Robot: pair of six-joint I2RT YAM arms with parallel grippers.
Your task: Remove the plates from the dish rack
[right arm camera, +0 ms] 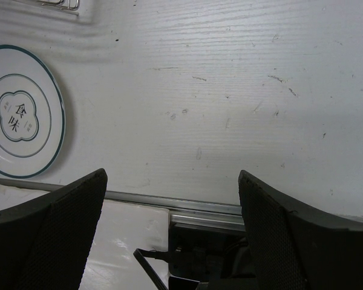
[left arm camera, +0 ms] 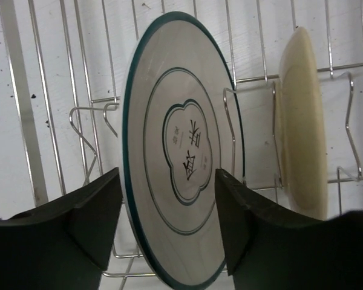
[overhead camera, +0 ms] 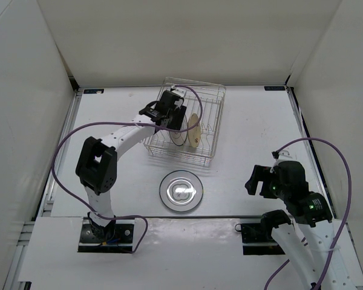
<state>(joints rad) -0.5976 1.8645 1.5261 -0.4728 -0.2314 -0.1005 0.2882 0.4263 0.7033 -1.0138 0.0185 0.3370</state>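
**Left gripper (left arm camera: 168, 181) at the rack (overhead camera: 216, 130).** The jaws are spread and stand one to each side of the rimmed plate (left arm camera: 181, 157); the plate's near edge lies between them, and by the look of it they are not yet clamped.

- **Rimmed plate:** it stands on edge among the wire uprights, leaning slightly; its plane runs roughly along the gripper's line of approach, so closing would pinch it across its thickness.
- **Tan plate (left arm camera: 302, 121):** it stands on edge in the neighbouring slot, just beside, on the side of the printed face; a divider (left arm camera: 230, 139) rises between the two plates, and room for the finger on that side looks tight.
- **Way out:** judged from the top view, the free way is upward, away from the wires; a sideways pull would likely catch the divider or the tan plate.
- **Flat plate (overhead camera: 181, 190):** it lies on the table (overhead camera: 254, 121), near the rack's front and toward the arm bases, with bare surface on either side.
- **Right gripper (right arm camera: 172, 181):** wide open and empty, it hovers over the near right table, well apart from the rack; the left arm is much the nearer.
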